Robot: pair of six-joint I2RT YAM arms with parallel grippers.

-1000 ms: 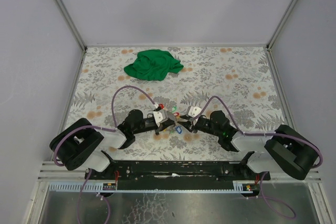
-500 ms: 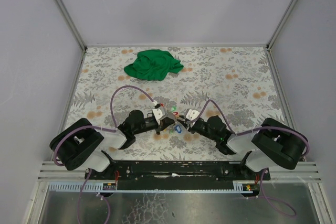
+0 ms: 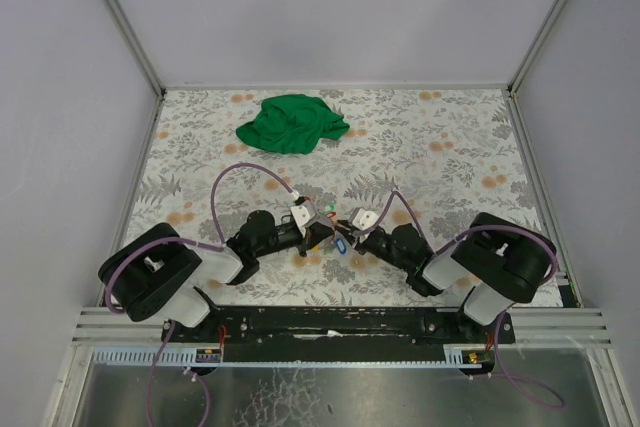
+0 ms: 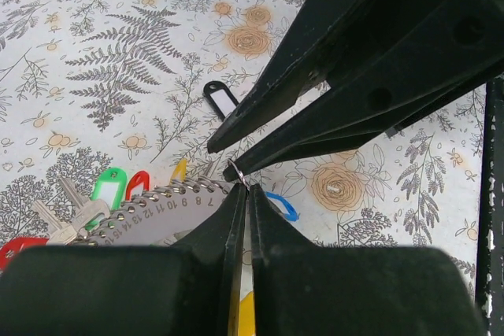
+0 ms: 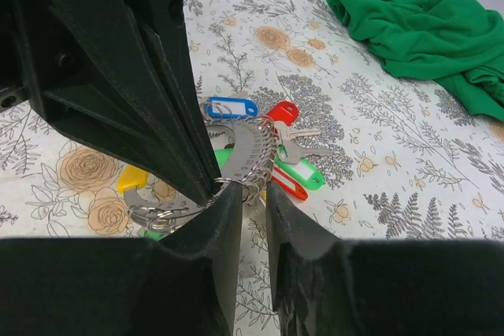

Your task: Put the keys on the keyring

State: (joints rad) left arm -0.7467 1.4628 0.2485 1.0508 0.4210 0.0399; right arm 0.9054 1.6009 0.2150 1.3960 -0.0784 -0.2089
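Close in, left gripper (image 4: 242, 188) pinched shut on the keyring (image 4: 239, 174); right gripper (image 5: 248, 191) tips just beside it, jaws a sliver apart. Next, a metal plate (image 4: 157, 204) stamped 7 through 14, keys (image 5: 294, 133) with blank coloured tags. Farther back, green cloth (image 5: 417, 21).

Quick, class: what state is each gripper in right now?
Left gripper: closed, seemingly pinching the keyring at its tips.
Right gripper: narrowly open, nothing visibly gripped.

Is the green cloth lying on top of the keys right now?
No, the green cloth lies bunched up apart from the keys, with bare patterned table between them.
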